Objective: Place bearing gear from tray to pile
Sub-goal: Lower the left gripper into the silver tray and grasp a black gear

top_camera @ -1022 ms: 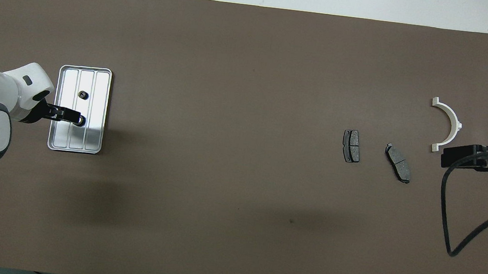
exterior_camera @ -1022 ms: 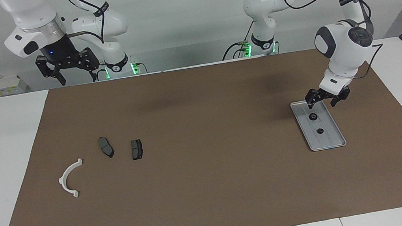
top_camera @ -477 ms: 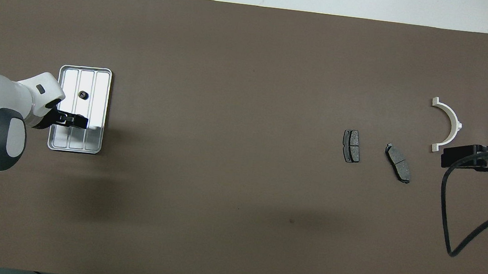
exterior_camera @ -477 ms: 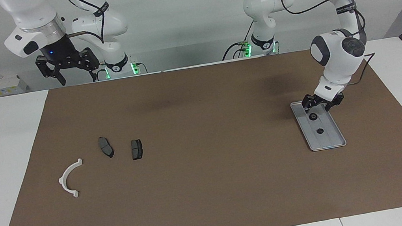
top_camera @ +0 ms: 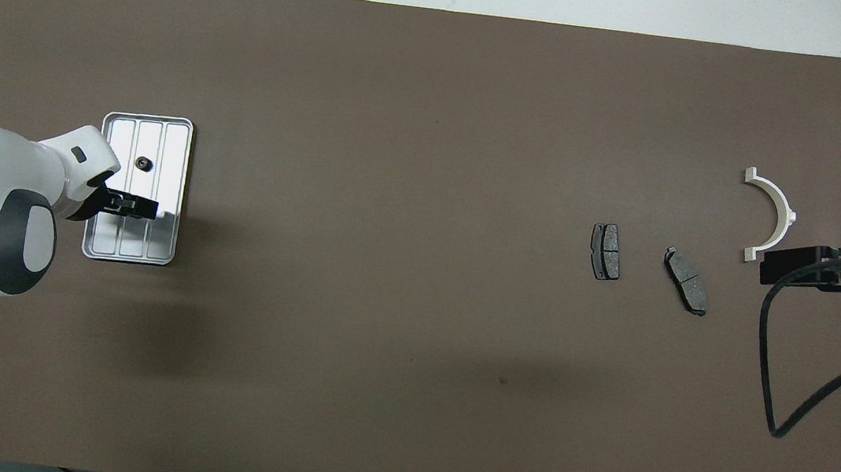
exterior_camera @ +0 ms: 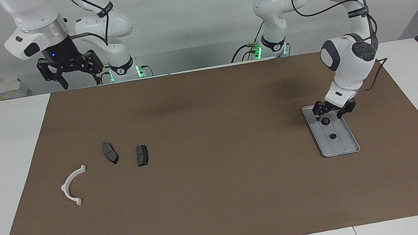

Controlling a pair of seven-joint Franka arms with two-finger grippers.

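Note:
The silver tray (exterior_camera: 343, 145) lies toward the left arm's end of the mat, also in the overhead view (top_camera: 175, 153). Two small dark bearing gears lie in it: one nearer to the robots (exterior_camera: 326, 120) and one farther (exterior_camera: 332, 136), the latter also seen from above (top_camera: 144, 163). My left gripper (exterior_camera: 329, 114) is open, low over the nearer gear, with a finger on either side of it; from above the gripper (top_camera: 131, 205) hides that gear. The pile is a white half-ring bracket (exterior_camera: 73, 185) and two brake pads (exterior_camera: 110, 153) (exterior_camera: 142, 155). My right gripper (exterior_camera: 70, 73) waits open, high up.
A brown mat (exterior_camera: 221, 198) covers most of the white table. In the overhead view the bracket (top_camera: 773, 217) and the pads (top_camera: 606, 251) (top_camera: 686, 280) lie toward the right arm's end, beside the right gripper (top_camera: 813, 269) and its hanging cable (top_camera: 769, 371).
My left gripper has come down to around the nearer gear. The right arm has not moved.

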